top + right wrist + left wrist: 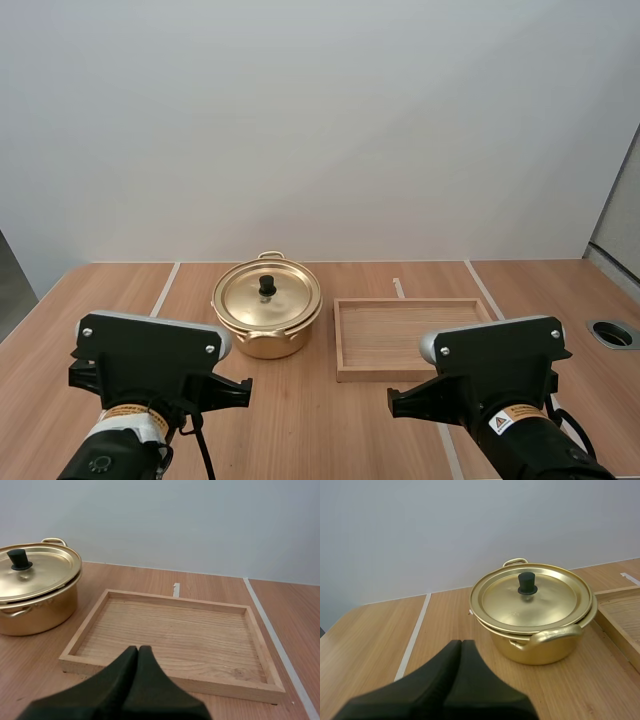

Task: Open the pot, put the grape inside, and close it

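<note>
**Operator:** Report the left hand.

**Technician:** The left hand is closed and grips nothing. Its two black fingers lie together as one dark wedge. It hangs above the surface, short of the pot and pointing toward it.

**Operator:** Locate the pot.

**Technician:** The pot is gold-coloured and stands upright on the surface, left of centre. The lid sits on it, with a black knob at its middle. The near handle faces the left hand. The far handle faces the back edge.

**Operator:** What lies to the right of the pot?

**Technician:** The wooden tray lies flat just beside the pot, not touching it. Its long side runs across the surface.

**Operator:** Report the right hand.

**Technician:** The right hand is closed in the same way, fingers pressed together with nothing between them. It hangs at the near wall of the tray and points across it.

**Operator:** Is any marking readable?

**Technician:** A yellow-orange label wraps the left arm. A white label with a warning triangle sits on the right arm. The lettering on both is too small to read.
</note>
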`<state>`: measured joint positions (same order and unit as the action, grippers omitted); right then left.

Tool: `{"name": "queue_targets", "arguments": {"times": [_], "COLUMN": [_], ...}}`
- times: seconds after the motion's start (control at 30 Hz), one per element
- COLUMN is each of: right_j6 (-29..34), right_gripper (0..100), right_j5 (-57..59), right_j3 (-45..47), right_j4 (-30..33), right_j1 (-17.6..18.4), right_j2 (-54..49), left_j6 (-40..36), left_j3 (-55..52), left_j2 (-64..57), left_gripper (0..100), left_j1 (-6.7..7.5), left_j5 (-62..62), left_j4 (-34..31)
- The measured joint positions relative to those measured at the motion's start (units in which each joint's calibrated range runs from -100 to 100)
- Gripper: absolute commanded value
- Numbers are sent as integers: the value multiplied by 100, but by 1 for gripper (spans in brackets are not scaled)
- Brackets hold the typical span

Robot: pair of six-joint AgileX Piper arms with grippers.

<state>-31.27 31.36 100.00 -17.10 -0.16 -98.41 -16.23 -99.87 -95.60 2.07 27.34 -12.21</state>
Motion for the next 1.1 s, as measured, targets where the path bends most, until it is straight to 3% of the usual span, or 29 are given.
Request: {"name": "queue_targets", "arguments": {"times": [0.8, 1.1], "right_j6": [0, 0], "right_gripper": [0, 0], "right_j5": [19, 19], "right_j3": [0, 0], "right_j4": [0, 0], "right_j1": [0, 0], "right_j2": [-121, -121], "left_j6": [0, -769], "left_j3": [0, -13], "left_j2": [-399, -399], "left_gripper": [0, 0], "left_j1": [-12, -76], "left_j5": [21, 354], "left_j4": [43, 114]}}
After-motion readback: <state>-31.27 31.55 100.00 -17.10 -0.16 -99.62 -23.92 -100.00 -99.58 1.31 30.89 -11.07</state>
